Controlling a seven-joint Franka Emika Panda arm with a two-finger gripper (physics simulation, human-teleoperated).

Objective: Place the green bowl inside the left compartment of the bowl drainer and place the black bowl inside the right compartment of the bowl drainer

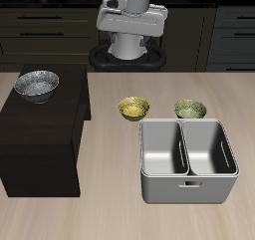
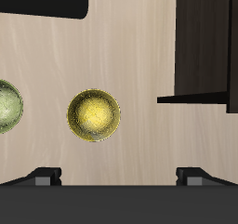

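The green bowl (image 1: 190,109) sits on the table just behind the bowl drainer (image 1: 188,191), a grey tub whose two wells hold nothing. On top of a dark block stands the black bowl (image 1: 37,85), speckled and shiny. My gripper (image 2: 120,177) hangs high near the table's back, open, with nothing between its fingertips (image 2: 45,175). In the wrist view the green bowl (image 2: 5,107) is cut off by the frame edge. The black bowl does not show there, but a corner of the drainer does.
A yellow patterned bowl (image 1: 133,108) (image 2: 94,115) lies beside the green one, under the gripper. The dark block (image 1: 40,139) (image 2: 204,42) stands tall beside the drainer. Dark cabinets line the back.
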